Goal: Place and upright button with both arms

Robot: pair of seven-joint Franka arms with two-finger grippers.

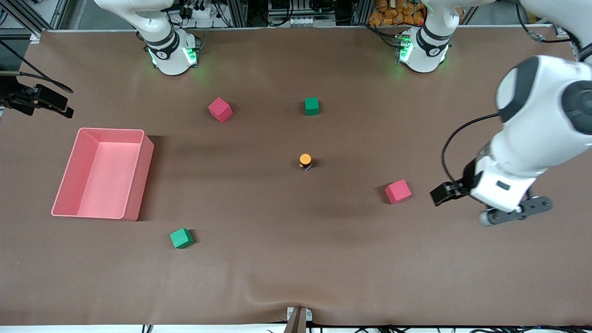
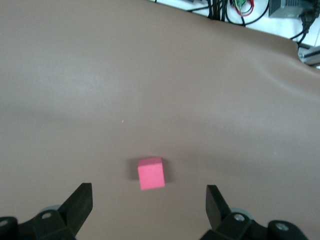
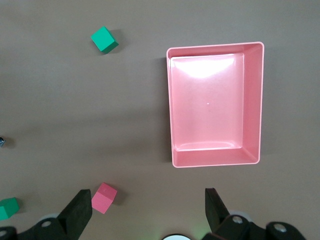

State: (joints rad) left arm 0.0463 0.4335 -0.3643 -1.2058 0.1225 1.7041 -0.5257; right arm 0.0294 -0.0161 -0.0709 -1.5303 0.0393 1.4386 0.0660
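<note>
The button [image 1: 305,161] stands upright near the middle of the table, its round orange cap on top of the small black body. No gripper touches it. My left gripper [image 1: 443,192] hangs high over the table toward the left arm's end, beside a red cube [image 1: 397,191]. In the left wrist view the left gripper [image 2: 149,201] is open and holds nothing, and that red cube [image 2: 151,173] lies just ahead of its fingertips. My right gripper [image 3: 148,206] is open with nothing in it, high over the table between the right arm's base and the pink bin [image 3: 252,105]. It shows in the front view.
A pink bin [image 1: 138,173] sits toward the right arm's end. A red cube [image 1: 219,109] and a green cube [image 1: 311,106] lie near the bases. Another green cube [image 1: 181,238] lies nearer the front camera. My right gripper [image 1: 39,99] juts in at the right arm's end.
</note>
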